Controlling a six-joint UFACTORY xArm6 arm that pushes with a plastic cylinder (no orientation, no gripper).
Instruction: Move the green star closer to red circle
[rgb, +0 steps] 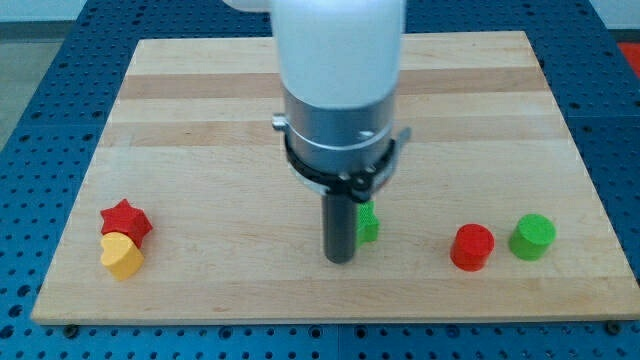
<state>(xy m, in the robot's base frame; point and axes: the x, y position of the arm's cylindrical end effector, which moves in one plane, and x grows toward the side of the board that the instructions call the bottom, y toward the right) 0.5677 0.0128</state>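
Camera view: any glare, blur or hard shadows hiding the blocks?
Camera view: lighting is even and soft, with only faint shadows under the red circle and green circle; the white arm housing is washed out near the view's top; the green star is half hidden behind the rod, just right of my tip, not by blur.

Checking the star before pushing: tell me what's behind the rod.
A green block, only its right edge showing beside my tip. The rod covers the rest, so its star shape cannot be confirmed.

the green star (368, 222) shows only as a sliver just to the view's right of my tip (340, 260); the rod hides the rest. the arm's white housing (338, 45) is cut off by the view's top edge.
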